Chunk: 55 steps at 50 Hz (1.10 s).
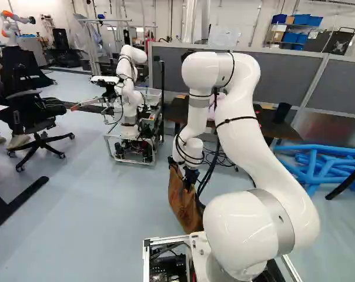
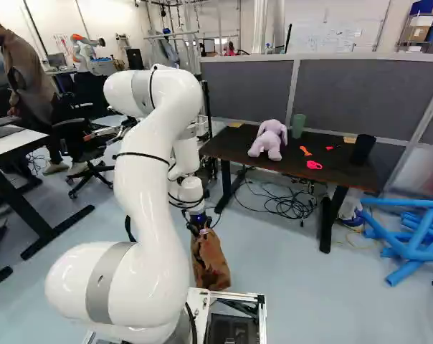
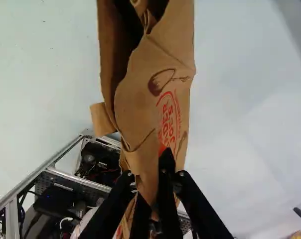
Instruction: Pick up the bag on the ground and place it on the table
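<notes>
Gripping one brown paper bag (image 2: 211,261), the single pair of jaws (image 2: 201,231) is closed on its folded paper, with one finger at either side in the wrist view. The bag hangs below the one white arm (image 1: 248,117), just ahead of the base; whether its lower end touches the floor, I cannot tell. One dark surface (image 2: 231,147) stands beyond it and to its right in the right base view. On that surface are six things: one lilac plush toy (image 2: 270,140), two cups and three small bright items. The green cup (image 2: 298,125) is just beside the toy, and the black cup (image 2: 362,148) stands near the far right end. Between the two cups lie one orange item (image 2: 305,151), one red item (image 2: 331,147) and one pink item (image 2: 314,165). Several blue tubes (image 2: 424,236), too tangled to count, lie right of the surface.
</notes>
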Motion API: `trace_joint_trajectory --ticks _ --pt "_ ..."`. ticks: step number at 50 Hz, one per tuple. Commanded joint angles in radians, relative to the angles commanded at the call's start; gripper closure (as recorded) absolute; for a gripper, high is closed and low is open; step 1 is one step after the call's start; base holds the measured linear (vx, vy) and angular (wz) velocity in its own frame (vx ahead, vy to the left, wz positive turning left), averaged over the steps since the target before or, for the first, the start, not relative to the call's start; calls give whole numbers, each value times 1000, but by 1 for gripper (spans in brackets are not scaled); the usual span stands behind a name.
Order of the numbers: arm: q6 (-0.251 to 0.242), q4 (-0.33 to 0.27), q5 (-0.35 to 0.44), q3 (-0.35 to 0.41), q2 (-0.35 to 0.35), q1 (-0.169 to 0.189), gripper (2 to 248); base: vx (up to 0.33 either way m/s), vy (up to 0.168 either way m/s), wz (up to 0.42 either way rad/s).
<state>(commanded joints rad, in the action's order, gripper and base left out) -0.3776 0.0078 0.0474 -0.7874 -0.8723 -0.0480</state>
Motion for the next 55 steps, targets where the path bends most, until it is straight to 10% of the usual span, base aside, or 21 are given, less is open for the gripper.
trace_joint_trajectory --ticks 55 --pt "0 28 -184 132 260 3 229 0 0 0"
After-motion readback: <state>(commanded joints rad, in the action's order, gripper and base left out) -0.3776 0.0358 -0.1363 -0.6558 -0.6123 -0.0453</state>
